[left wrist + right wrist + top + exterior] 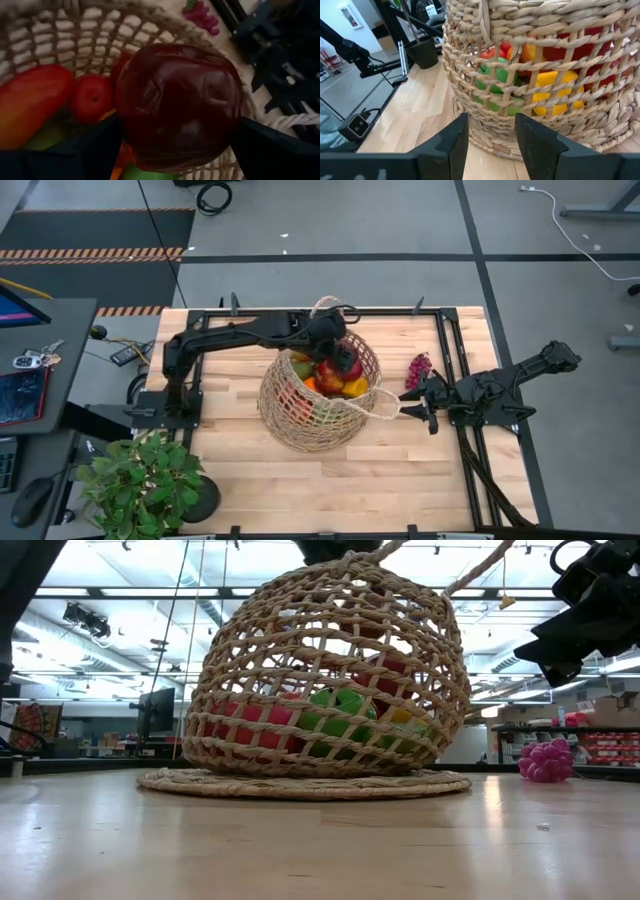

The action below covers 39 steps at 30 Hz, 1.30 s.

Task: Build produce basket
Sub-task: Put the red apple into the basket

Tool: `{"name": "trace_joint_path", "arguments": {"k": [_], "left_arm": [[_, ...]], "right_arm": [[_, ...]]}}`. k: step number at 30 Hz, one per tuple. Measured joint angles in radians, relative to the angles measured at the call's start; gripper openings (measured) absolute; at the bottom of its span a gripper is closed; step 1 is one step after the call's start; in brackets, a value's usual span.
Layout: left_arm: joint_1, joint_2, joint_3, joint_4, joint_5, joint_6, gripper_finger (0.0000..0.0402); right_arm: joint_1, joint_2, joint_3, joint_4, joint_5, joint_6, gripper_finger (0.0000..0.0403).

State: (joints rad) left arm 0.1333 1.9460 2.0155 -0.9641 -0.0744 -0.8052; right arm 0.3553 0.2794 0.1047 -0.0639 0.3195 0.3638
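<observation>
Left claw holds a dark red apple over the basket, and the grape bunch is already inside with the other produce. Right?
Not quite. The left claw does hold the apple over the basket, but the grape bunch lies on the table outside it, as the high view shows.

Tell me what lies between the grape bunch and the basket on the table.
Bare wood, as the low view shows between the basket and the grape bunch.

Wicker basket (318,408) sits mid-counter (400,480), already loaded with produce (335,376). Left tool (336,340) hangs over its far rim, right tool (412,402) at its handle, grapes (417,369) nearby.
</observation>
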Motion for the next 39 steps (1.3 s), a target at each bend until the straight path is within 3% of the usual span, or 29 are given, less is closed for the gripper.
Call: {"name": "trace_joint_path", "arguments": {"k": [6, 20, 33, 39], "left_arm": [[-0.005, 0.047, 0.000, 0.031, 0.046, 0.006, 0.0332], [-0.012, 0.158, 0.002, 0.020, 0.035, 0.145, 0.0332], [-0.013, 0.159, 0.001, -0.054, 0.020, 0.538, 0.0332], [-0.013, 0.159, 0.001, -0.173, -0.022, 0.587, 0.0355]], "right_arm": [[0.000, 0.014, 0.000, 0.022, 0.000, 0.000, 0.0167], [0.000, 0.017, 0.000, 0.020, 0.000, 0.000, 0.0167], [0.000, 0.017, 0.000, 0.026, 0.000, 0.000, 0.0167], [0.000, 0.017, 0.000, 0.026, 0.000, 0.000, 0.0167]]}}
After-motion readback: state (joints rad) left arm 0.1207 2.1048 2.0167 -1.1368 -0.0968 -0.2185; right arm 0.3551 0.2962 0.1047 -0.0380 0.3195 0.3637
